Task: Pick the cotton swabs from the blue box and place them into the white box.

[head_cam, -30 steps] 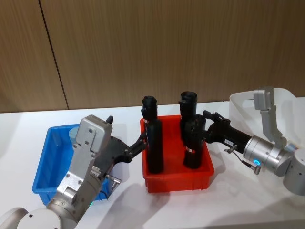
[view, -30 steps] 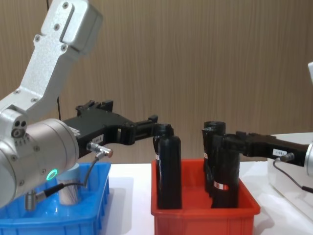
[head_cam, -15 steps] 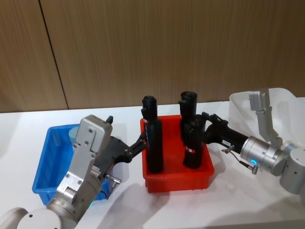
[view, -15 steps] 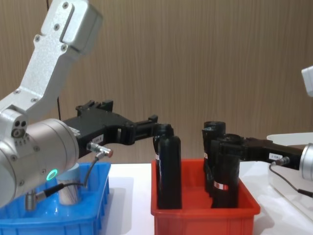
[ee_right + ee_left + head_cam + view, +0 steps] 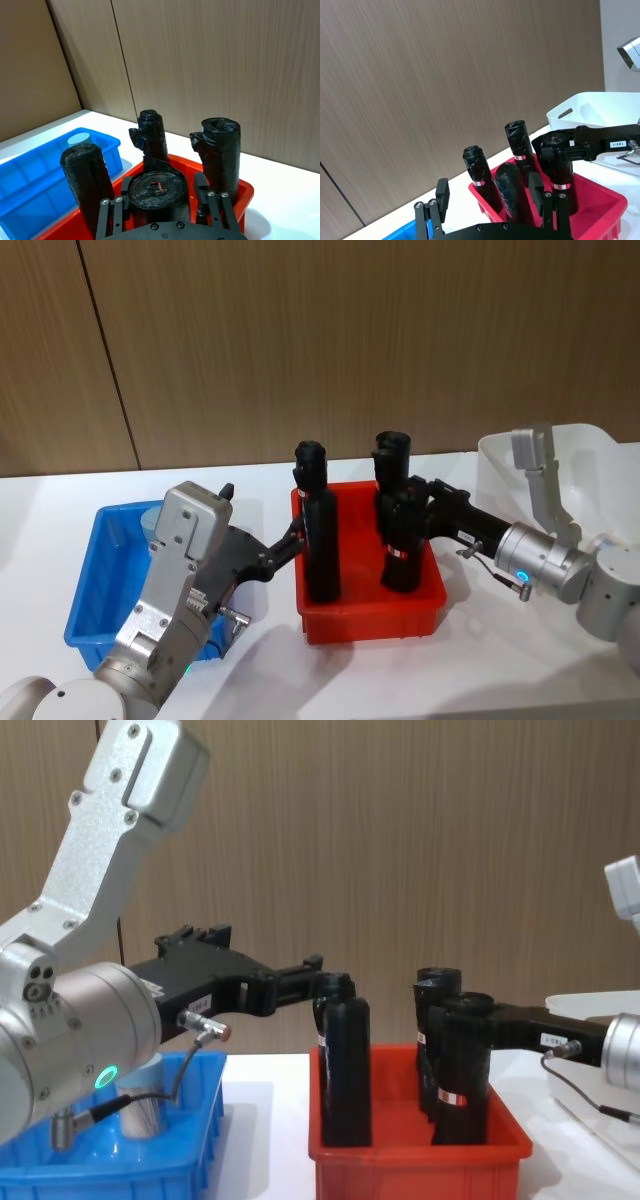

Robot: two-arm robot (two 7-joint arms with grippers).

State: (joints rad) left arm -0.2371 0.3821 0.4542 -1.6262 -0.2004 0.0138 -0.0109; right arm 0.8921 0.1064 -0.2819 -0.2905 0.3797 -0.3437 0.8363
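One cotton swabs jar (image 5: 152, 520) with a pale blue lid stands in the blue box (image 5: 95, 585) at the left, partly hidden behind my left arm; it also appears as a jar (image 5: 143, 1108) and a lid (image 5: 80, 137). The white box (image 5: 590, 455) is at the far right. My left gripper (image 5: 296, 537) is open, its fingers (image 5: 442, 192) just left of the black rolls (image 5: 510, 192) in the red bin (image 5: 370, 615). My right gripper (image 5: 410, 510) is open around the front-right black roll (image 5: 157, 192), its fingers (image 5: 200, 184) close to the roll's sides.
The red bin sits between the two boxes and holds several tall black rolls (image 5: 395, 455) with red-white labels. A wood-panelled wall runs behind the white table (image 5: 480, 660). The white box's slot handle (image 5: 565, 113) faces the bin.
My right gripper has slid leftward until its fingers flank the front-right black roll. The left arm and the jar have stayed put.
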